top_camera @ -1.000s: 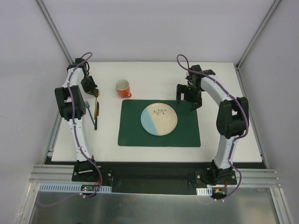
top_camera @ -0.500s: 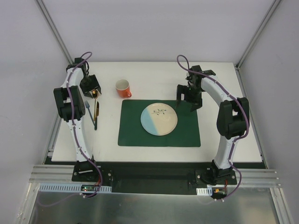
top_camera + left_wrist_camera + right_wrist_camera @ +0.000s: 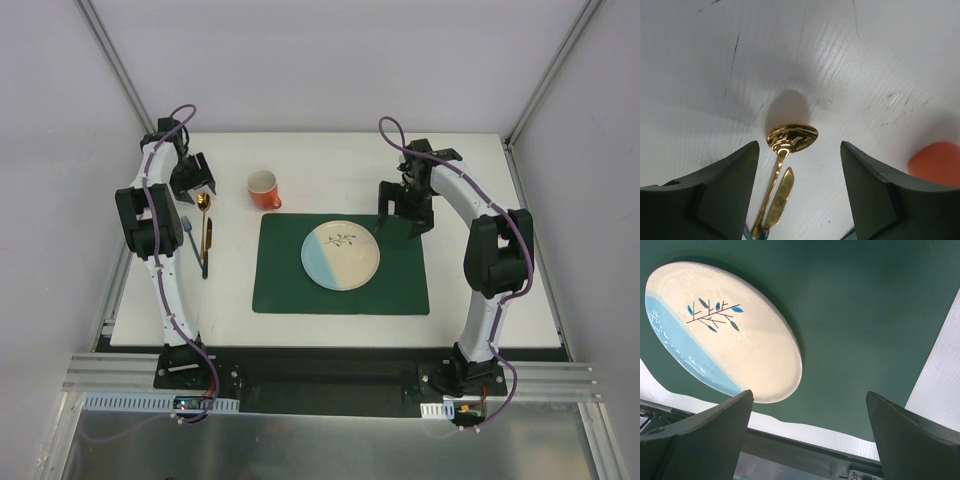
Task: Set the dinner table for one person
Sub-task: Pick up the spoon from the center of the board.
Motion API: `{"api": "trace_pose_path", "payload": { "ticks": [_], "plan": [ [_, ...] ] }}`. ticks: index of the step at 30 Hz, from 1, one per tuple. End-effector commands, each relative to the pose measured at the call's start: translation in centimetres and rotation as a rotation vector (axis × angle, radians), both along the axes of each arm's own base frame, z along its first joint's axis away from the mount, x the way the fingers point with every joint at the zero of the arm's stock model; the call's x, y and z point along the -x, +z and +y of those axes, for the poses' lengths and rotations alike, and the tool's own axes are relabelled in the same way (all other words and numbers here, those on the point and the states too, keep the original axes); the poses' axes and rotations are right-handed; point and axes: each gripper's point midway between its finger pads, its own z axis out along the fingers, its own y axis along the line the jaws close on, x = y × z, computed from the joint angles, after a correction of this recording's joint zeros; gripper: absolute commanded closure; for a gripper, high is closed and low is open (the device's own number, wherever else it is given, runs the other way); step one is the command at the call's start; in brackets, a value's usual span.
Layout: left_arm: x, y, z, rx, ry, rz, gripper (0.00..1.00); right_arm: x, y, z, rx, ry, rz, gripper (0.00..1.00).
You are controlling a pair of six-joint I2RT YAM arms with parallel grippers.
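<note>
Quick rundown of what's on the dinner table, the big white surface that fills the space in front of both arms.

- One dark green placemat, lying about midway between the left and right edges.
- One plate, cream with a light blue band and a little leaf sprig, sitting around the middle of the placemat.
- One orange cup, upright on the bare surface just off the placemat's far left corner.
- One gold spoon and one gold knife with a dark handle, side by side near the left edge, bowl and blade pointing to the far edge.
- There's also a bluish-grey piece beside them, right by the left arm. I can't tell what it is.

The left gripper hangs just past the spoon's bowl toward the far left corner. Its fingers are spread apart with nothing between them. In the wrist view the spoon and knife tip lie flat on the surface below the gap.

The right gripper sits over the placemat's far right corner, next to the plate. Its fingers are spread wide and also hold nothing.
</note>
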Motion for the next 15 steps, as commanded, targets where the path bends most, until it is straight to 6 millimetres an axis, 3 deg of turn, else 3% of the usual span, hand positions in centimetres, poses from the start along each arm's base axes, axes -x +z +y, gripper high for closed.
{"api": "trace_pose_path", "payload": {
  "ticks": [1, 11, 13, 15],
  "plan": [
    [-0.4, -0.6, 0.7, -0.047, -0.030, 0.008, 0.32, 0.2, 1.9, -0.2, 0.014, 0.021, -0.029, 0.01],
    [0.0, -2.0, 0.2, -0.011, -0.035, 0.039, 0.28, 0.2, 2.4, -0.3, 0.018, 0.018, -0.035, 0.01],
    [0.1, -2.1, -0.2, 0.006, -0.040, 0.041, 0.31, 0.2, 2.4, -0.3, 0.016, 0.017, -0.034, 0.01],
    [0.1, -2.1, -0.4, 0.017, -0.040, 0.040, 0.46, 0.3, 2.3, -0.3, 0.018, 0.014, -0.032, 0.01]
  ]
}}
